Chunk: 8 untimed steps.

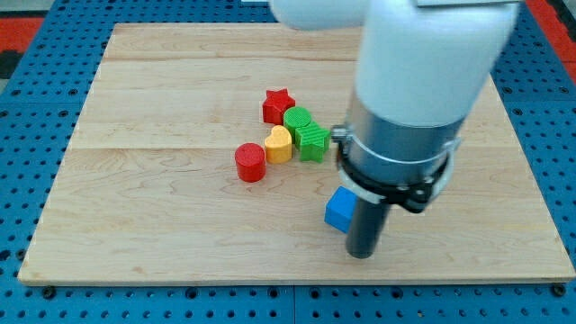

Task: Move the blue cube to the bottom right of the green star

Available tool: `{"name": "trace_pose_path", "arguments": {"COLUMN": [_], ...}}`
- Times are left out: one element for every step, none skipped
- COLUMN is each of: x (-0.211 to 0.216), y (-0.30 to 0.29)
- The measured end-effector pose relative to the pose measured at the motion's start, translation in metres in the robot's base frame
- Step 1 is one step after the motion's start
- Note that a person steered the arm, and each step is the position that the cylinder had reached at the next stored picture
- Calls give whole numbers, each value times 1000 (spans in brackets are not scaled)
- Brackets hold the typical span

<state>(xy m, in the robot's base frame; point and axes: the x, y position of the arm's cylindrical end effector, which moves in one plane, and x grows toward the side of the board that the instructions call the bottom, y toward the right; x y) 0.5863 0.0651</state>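
The blue cube [339,210] lies on the wooden board, below and to the right of the green star [313,142]. My tip [362,255] is at the blue cube's right side, slightly lower in the view, and the rod seems to touch the cube. The white and grey arm body hides the board above and to the right of the cube.
A cluster sits near the board's middle: a red star [278,105], a green block [297,118] next to the green star, a yellow heart [279,144] and a red cylinder [250,163]. The wooden board [135,225] lies on a blue pegboard.
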Motion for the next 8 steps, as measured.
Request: {"name": "trace_pose_path", "arguments": {"x": [-10,-29,-47,-64,-81,-85,-77,-71], "y": [-8,-8,-8,-8,-8,-7,0,13]}}
